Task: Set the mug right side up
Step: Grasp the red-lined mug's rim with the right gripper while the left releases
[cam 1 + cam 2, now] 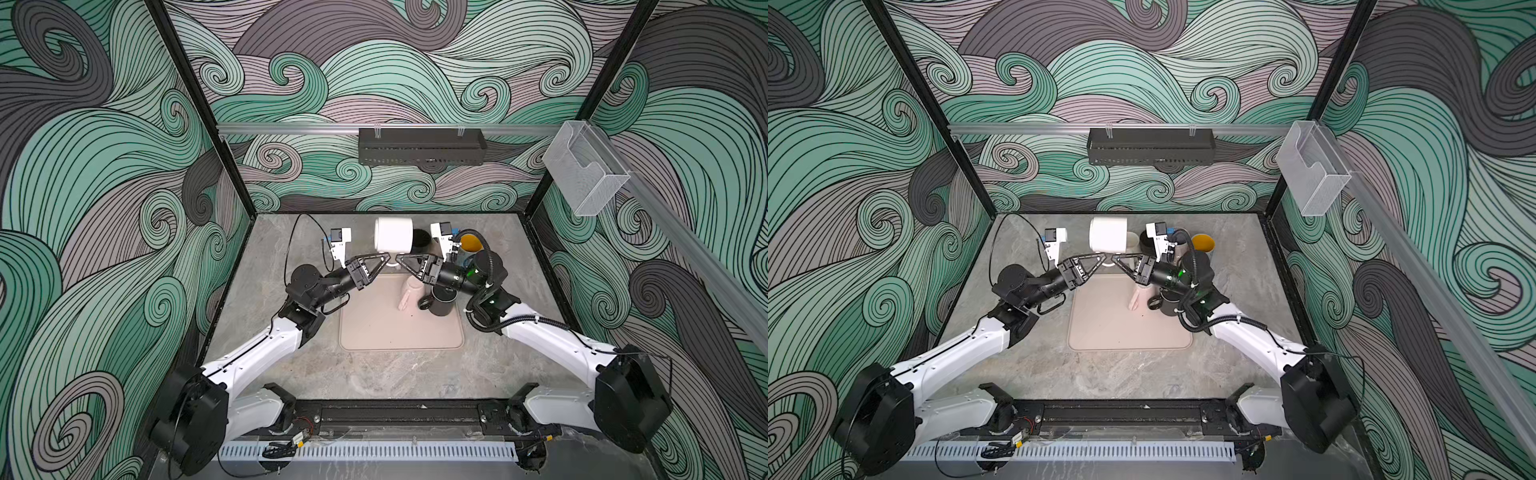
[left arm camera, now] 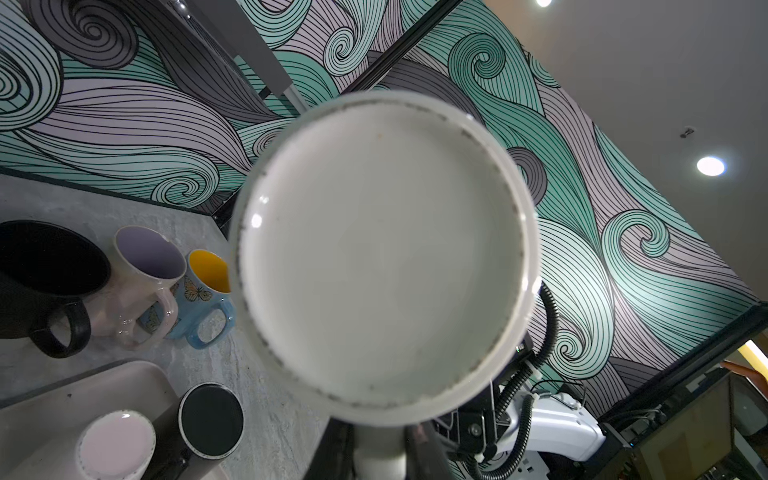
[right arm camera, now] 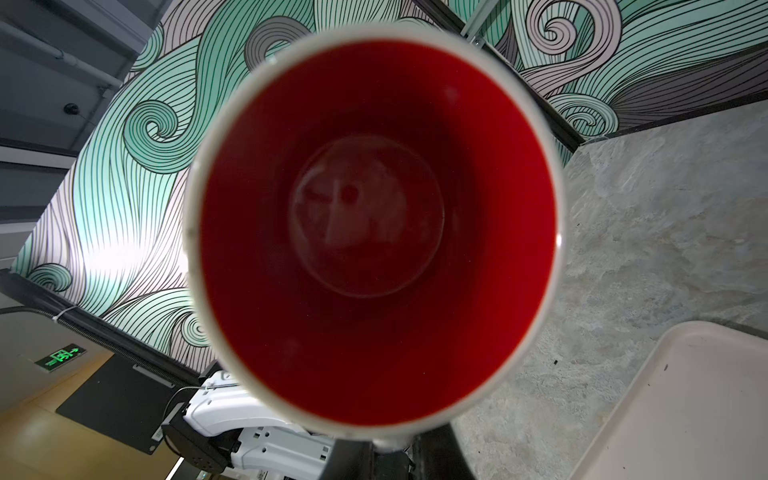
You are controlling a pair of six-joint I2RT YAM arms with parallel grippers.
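Observation:
A white mug (image 1: 392, 235) (image 1: 1108, 235) with a red inside hangs in the air on its side over the back of the table. Its base (image 2: 382, 257) faces the left wrist camera and its red mouth (image 3: 374, 232) faces the right wrist camera. My left gripper (image 1: 387, 260) (image 2: 380, 457) and right gripper (image 1: 399, 260) (image 3: 390, 457) meet tip to tip under the mug. Both are shut on its white handle (image 2: 380, 451) from opposite sides.
A beige tray (image 1: 374, 328) lies mid-table with a pink mug (image 1: 409, 293) and a black mug (image 1: 442, 301) upside down on it. Upright at the back right stand a black mug (image 2: 45, 274), a lilac-lined mug (image 2: 145, 266) and a blue butterfly mug (image 2: 203, 291).

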